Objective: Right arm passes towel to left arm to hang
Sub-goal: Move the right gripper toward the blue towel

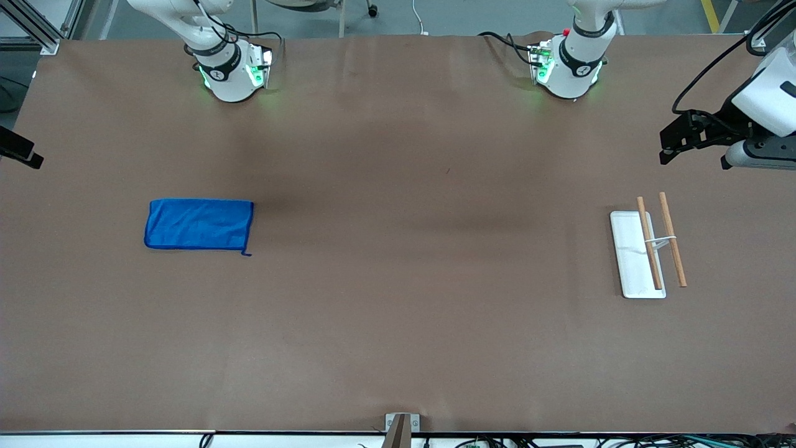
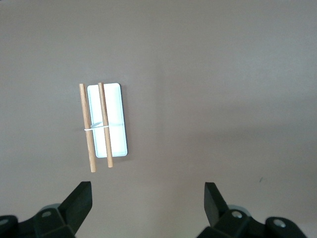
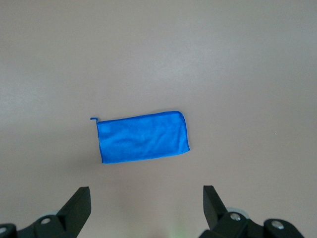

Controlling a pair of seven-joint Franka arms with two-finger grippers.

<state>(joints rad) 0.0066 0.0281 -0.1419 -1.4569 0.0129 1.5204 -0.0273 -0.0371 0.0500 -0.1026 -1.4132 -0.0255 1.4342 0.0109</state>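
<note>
The towel lies flat on the brown table toward the right arm's end, its corner loop at the corner nearer the front camera. It also shows in the right wrist view. My right gripper is open and empty, high over the table, with the towel below it and apart from it. My left gripper is open and empty, high over the table near a towel rack. In the front view I see the right arm's base and the left arm's base with its red knob; both hands are partly in that view.
The rack is a white flat base with two wooden rods held across it, toward the left arm's end. My black and white left hand juts in at that end's edge. A black piece of my right hand shows at the right arm's end.
</note>
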